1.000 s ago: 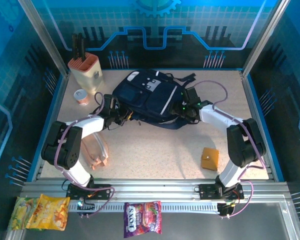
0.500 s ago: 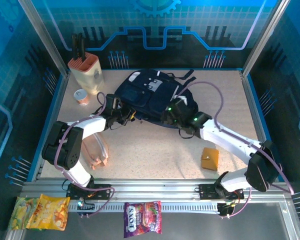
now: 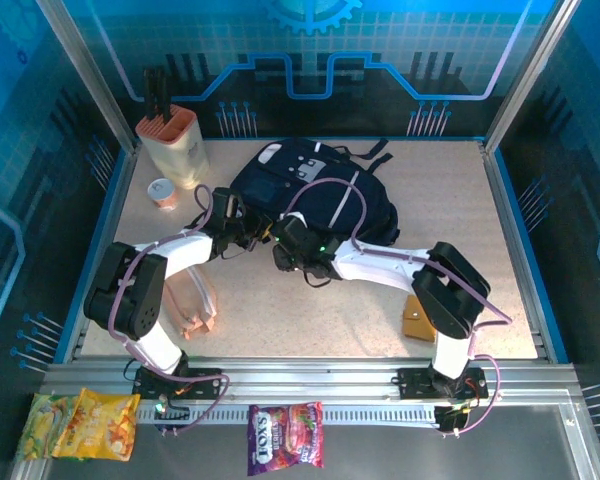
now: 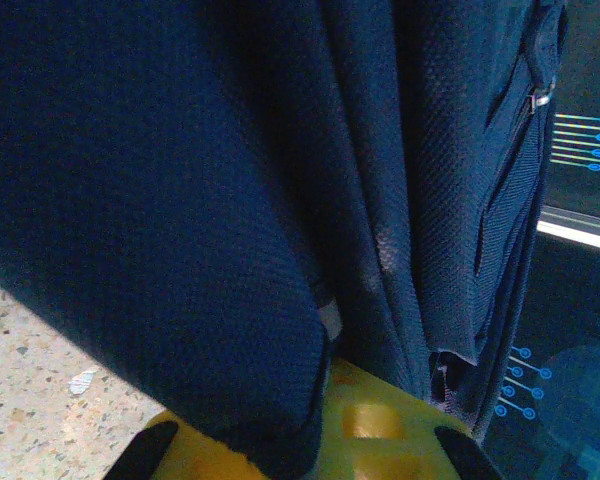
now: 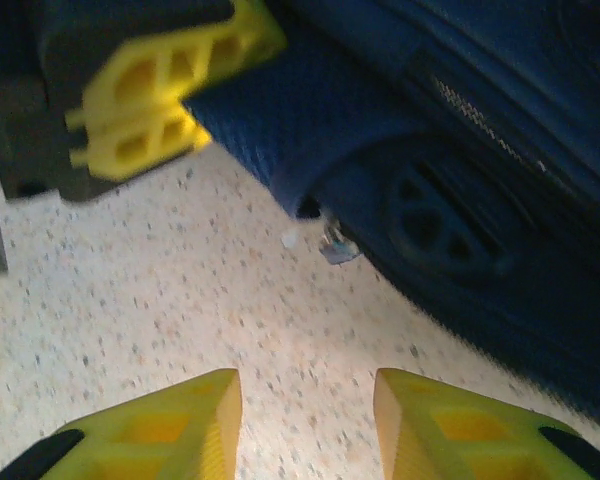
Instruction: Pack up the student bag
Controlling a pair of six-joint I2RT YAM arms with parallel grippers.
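At the far left corner of the counter (image 3: pixel 310 310) stood a cream knife block (image 3: pixel 172 140) with dark handles sticking out of its top. A small cup (image 3: pixel 162 193) sat just in front of it. The left arm reached in from the left, and the left claw (image 3: pixel 250 233) was clamped shut on a fold of navy fabric at the near left edge of the student bag (image 3: pixel 310 190). In the left wrist view that cloth hung down between the yellow fingers (image 4: pixel 370 425).

The student bag lay at the middle of the counter towards the back. Its front pocket faced up and its black straps trailed off towards the far right.

The right arm curved across from the right. The right claw (image 5: pixel 307 415) sat low over the counter just beside the left one, at the bag's near edge. Its two yellow fingers were apart, with bare speckled counter between them and nothing held. Ahead of it a small metal zip pull (image 5: pixel 338 248) hung from the bag's edge.

An orange pouch (image 3: pixel 418 318) lay on the counter near the right arm's elbow, well apart from the bag.
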